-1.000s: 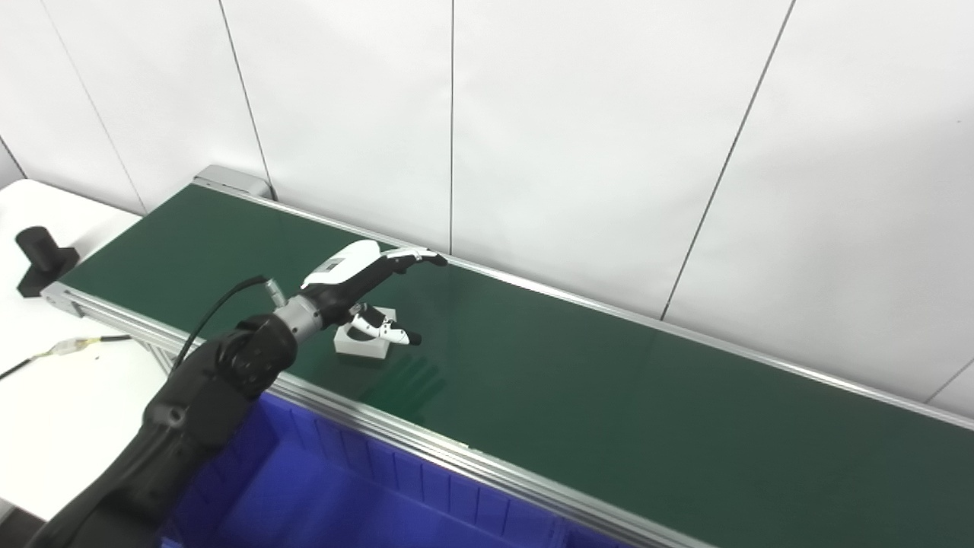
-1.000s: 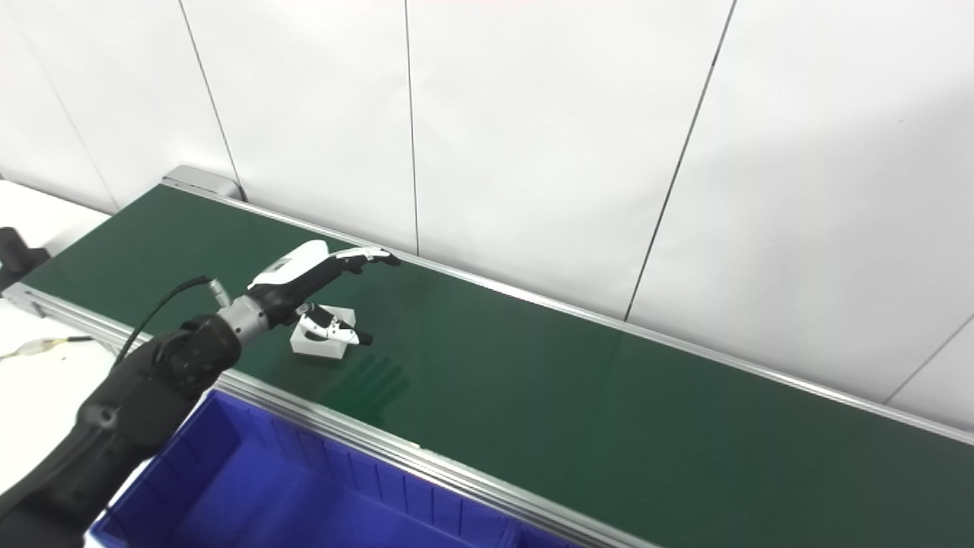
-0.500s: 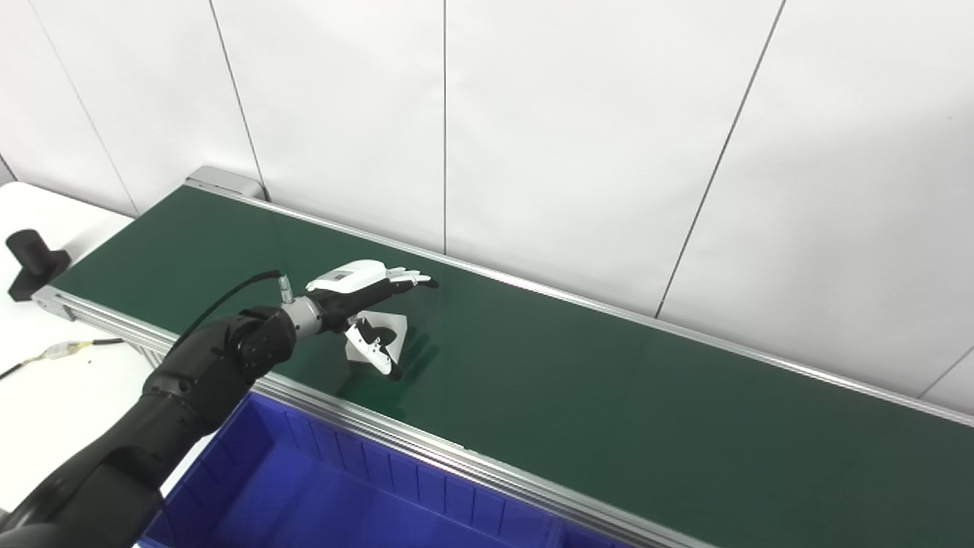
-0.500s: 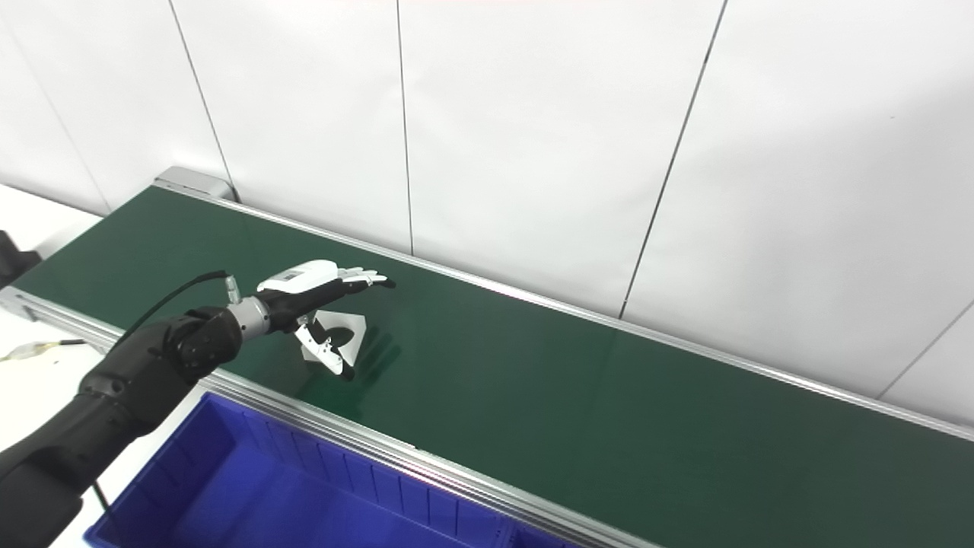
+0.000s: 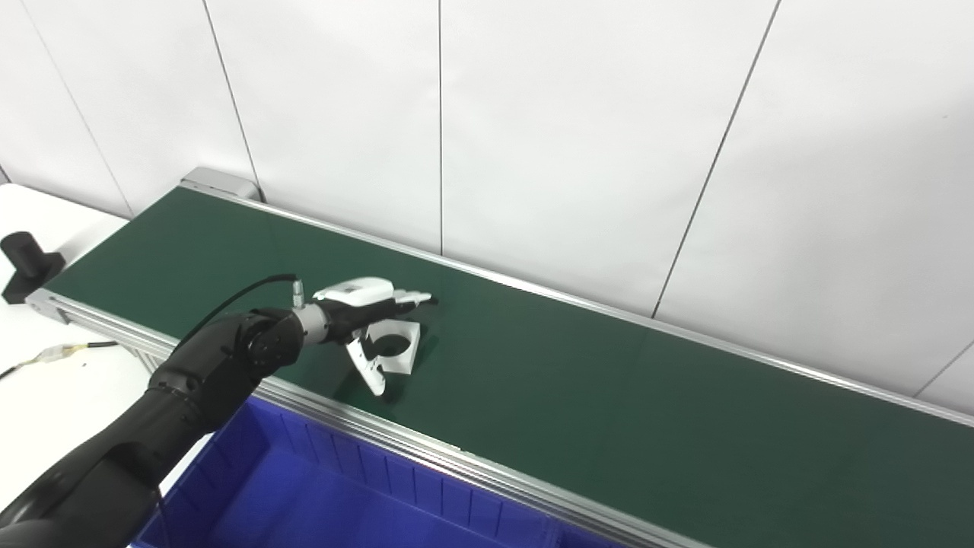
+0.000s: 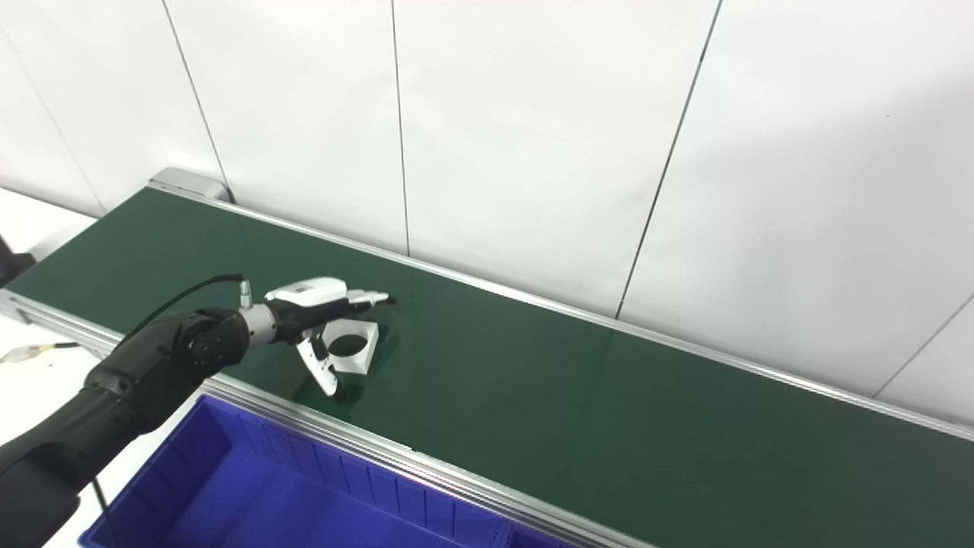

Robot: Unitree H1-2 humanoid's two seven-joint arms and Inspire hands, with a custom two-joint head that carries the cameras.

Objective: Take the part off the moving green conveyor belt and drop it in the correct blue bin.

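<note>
Probably lab: conveyor belt (image 5: 609,396), white panels (image 5: 578,137)

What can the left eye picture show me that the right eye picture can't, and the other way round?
Only the left eye view shows the whole black stand on the white table; the right eye view cuts it at the edge. Only the right eye view shows the blue bin's left end. Both share the green belt, the white part with a round hole, and the left hand spread over it, not yet closed.

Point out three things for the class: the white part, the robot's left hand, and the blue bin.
white part (image 5: 399,345), left eye view, on its flat top beside the round hole.
left hand (image 5: 358,298), left eye view, on its white back.
blue bin (image 6: 251,457), right eye view, on its far wall.
</note>
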